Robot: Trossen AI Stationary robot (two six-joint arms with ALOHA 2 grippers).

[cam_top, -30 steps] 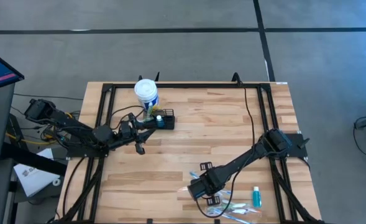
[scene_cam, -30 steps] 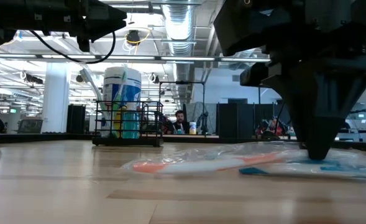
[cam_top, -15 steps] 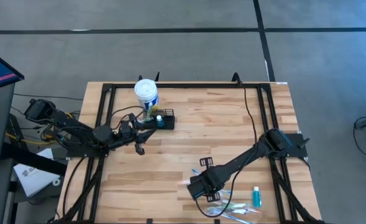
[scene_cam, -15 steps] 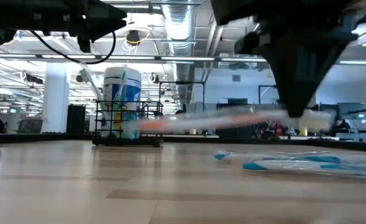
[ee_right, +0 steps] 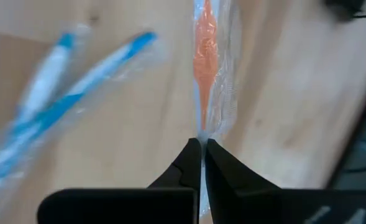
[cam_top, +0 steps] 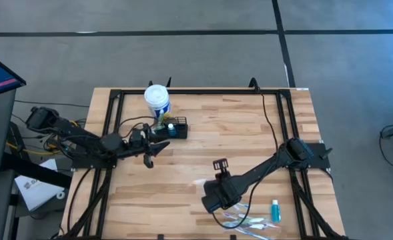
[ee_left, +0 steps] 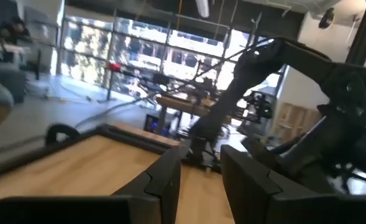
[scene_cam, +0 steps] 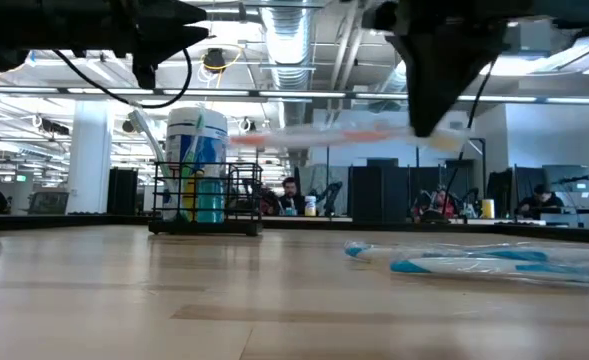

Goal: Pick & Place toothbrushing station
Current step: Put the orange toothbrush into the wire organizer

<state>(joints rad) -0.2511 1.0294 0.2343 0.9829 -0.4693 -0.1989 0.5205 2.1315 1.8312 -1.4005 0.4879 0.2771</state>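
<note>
The right end effector (ee_right: 201,144) pinches a wrapped orange toothbrush (ee_right: 205,68) clear of the table (cam_top: 249,133) (presumably bound for the toothbrushing station (cam_top: 171,129)); the left end effector (cam_top: 157,148), fingers parted, waits beside that station.

The toothbrushing station (cam_top: 173,129) — a small black open-top wire caddy — is seen upright on the far left part of the table, with blue items held inside — a white, blue-labelled tub (cam_top: 157,99) stands just beside it.
</note>
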